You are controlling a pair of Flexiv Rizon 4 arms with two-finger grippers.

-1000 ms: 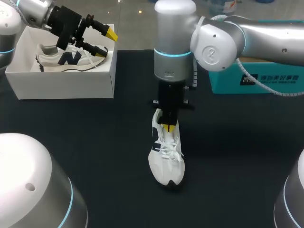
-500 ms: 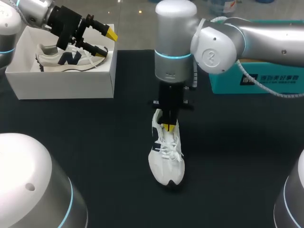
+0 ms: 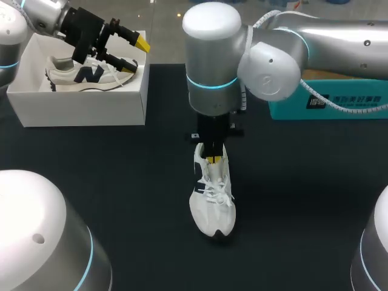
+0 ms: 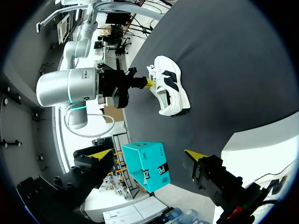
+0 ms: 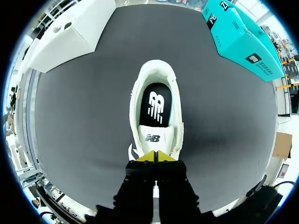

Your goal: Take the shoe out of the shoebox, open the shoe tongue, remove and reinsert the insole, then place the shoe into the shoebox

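Nearest you, the white sneaker point(image 3: 211, 206) stands on the dark worktop point(image 3: 121, 182), out of its box. Your right claw point(image 3: 213, 159) hangs straight down over the tongue point(image 5: 152, 138) with its yellow tips drawn together at the upper edge. You cannot tell whether they pinch it. The black insole point(image 5: 155, 108) lies inside, so this is likely the tongue-opening step. Next, ease the right claw heelward without tipping the shoe. Farther back, your left claw point(image 3: 136, 53) hovers, fingers apart, over the white shoebox point(image 3: 79, 109), which holds another sneaker point(image 3: 85, 76).
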